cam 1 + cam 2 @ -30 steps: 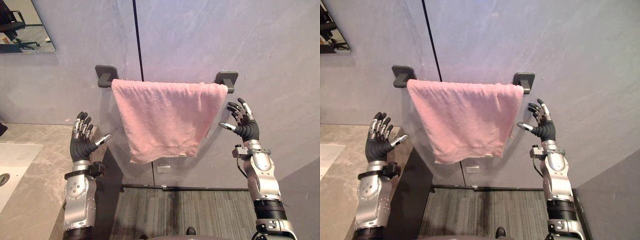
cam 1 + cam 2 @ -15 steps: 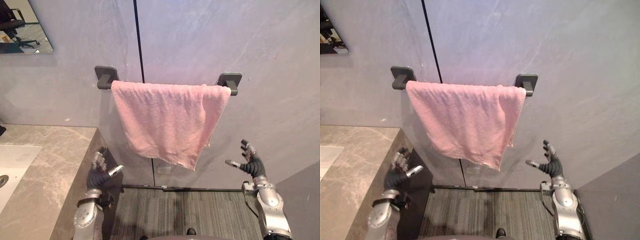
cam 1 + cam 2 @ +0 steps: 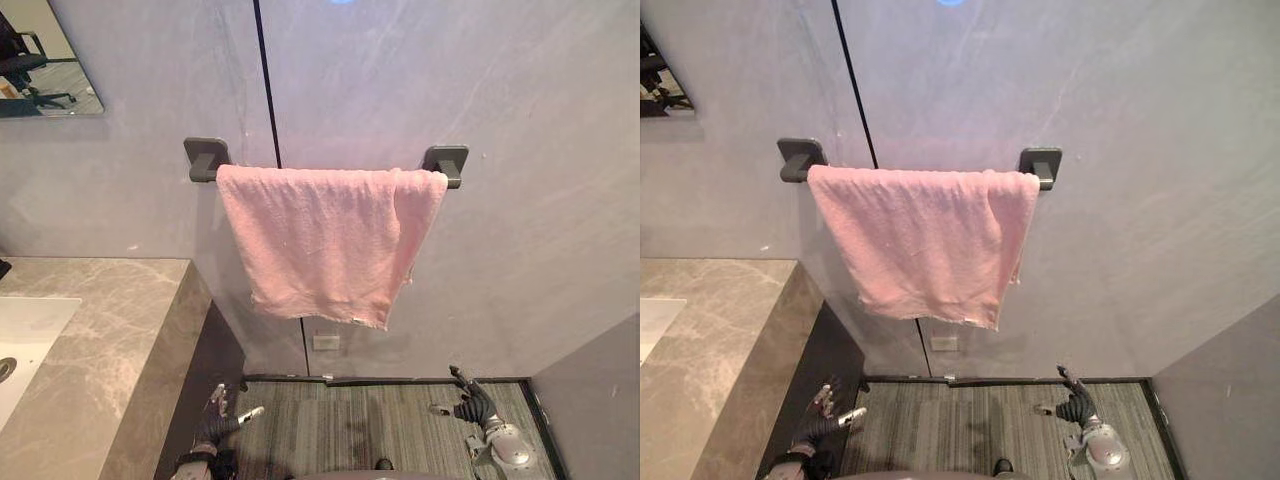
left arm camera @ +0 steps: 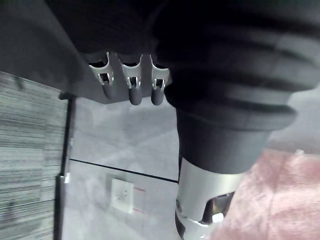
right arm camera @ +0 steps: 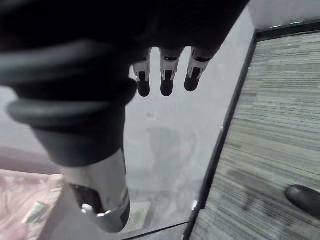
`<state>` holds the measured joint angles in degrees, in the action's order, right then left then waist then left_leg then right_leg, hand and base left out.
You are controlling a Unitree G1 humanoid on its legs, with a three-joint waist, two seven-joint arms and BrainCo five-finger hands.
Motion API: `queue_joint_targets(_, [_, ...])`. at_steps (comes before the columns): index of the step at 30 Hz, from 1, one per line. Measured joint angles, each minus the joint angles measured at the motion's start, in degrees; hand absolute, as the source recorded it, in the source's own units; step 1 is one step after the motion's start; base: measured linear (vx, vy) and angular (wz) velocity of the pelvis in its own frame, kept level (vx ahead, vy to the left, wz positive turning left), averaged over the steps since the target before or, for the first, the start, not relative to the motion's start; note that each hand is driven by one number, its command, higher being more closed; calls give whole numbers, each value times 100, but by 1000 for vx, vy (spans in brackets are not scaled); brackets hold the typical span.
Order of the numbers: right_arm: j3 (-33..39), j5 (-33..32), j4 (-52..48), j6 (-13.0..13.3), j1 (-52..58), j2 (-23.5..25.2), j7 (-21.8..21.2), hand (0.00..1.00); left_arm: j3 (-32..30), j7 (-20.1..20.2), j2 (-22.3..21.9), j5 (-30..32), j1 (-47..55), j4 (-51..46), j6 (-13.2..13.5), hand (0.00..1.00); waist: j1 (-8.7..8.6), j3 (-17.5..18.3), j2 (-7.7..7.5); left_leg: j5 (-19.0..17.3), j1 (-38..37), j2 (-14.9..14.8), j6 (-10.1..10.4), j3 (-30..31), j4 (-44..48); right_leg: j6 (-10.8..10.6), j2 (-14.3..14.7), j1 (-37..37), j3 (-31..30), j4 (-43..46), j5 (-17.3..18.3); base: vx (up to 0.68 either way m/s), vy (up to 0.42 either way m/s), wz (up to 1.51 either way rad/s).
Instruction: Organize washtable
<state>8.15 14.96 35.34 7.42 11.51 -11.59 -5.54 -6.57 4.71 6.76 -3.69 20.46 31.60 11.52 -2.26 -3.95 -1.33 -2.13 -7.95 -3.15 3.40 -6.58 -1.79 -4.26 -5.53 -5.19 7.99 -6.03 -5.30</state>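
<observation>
A pink towel (image 3: 325, 240) hangs draped over a dark wall rail (image 3: 445, 163), spread along most of the bar, its lower edge slanting down to the right. Both hands are low, far beneath the towel and apart from it. My left hand (image 3: 215, 418) shows beside the counter's dark side, fingers straight and spread, holding nothing. My right hand (image 3: 470, 402) shows at the lower right over the carpet, also open and empty. In the wrist views the left fingers (image 4: 131, 85) and the right fingers (image 5: 162, 75) stand straight, with a corner of pink towel (image 4: 272, 200) past the left thumb.
A marble counter (image 3: 110, 350) with a white sink (image 3: 25, 335) fills the lower left. A mirror (image 3: 45, 60) hangs at the upper left. A small wall socket (image 3: 326, 342) sits below the towel. Striped grey carpet (image 3: 370, 425) covers the floor; a grey partition (image 3: 590, 400) stands right.
Both hands have dropped from beside the towel to below it, still open. The towel hangs free on the rail, its lower edge shifted.
</observation>
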Motion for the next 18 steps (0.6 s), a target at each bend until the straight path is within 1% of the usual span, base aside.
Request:
queue_joint_targets(4, [2, 41, 266, -10, 142, 0, 87, 0, -31, -100, 0, 221, 94, 378, -3, 0, 1, -33, -10, -29, -72, -4, 10, -2, 2, 17, 3, -80, 2, 0, 42, 0, 0, 0])
queue_joint_targets(9, [18, 36, 652, -34, 137, -1, 187, 0, -58, -236, 0, 230, 87, 731, -3, 0, 5, -41, -3, -38, -78, -5, 9, 2, -8, 17, 4, -89, 9, 2, 63, 0, 0, 0])
queue_joint_targets(18, [32, -48, 877, -125, 115, 1, 271, 0, -67, -368, 0, 344, 97, 1012, -4, 0, 35, -72, 20, -79, -173, -14, -9, -56, -9, 3, 19, -146, -48, 14, 59, 3, 2, -4])
